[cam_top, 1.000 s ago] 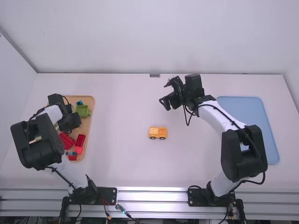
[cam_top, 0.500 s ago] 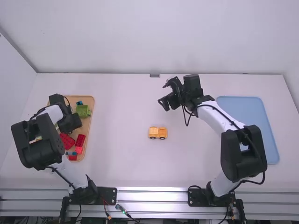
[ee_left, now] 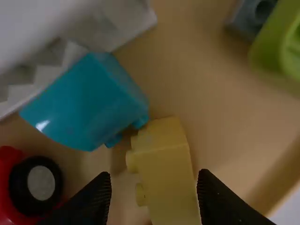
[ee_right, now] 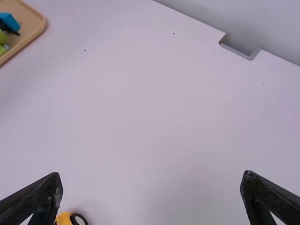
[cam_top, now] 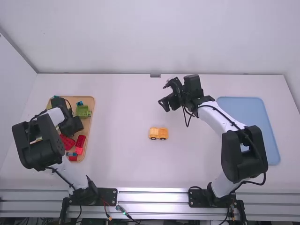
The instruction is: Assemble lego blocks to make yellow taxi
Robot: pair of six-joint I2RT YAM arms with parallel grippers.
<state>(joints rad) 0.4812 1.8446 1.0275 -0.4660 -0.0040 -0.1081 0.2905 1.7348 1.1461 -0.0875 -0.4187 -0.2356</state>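
Although my left pincer (ee_left: pixel 154 180) stands open astride the yellow block (ee_left: pixel 169 176) in the tray (cam_top: pixel 93 105) at the high view's left, my right pincer (ee_right: pixel 151 174) open beyond the orange car base (cam_top: pixel 158 133) near centre, closing askew could snag the adjoining teal block (ee_left: pixel 86 105) and twist the yellow one away

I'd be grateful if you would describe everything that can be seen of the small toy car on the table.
The toy car is yellow-orange, looks like plastic, and has an uneven top. Two dark wheels show along its near side; the right wrist view shows one with a pale hub. It stands upright, wheels down, on bare white table, touching nothing else.
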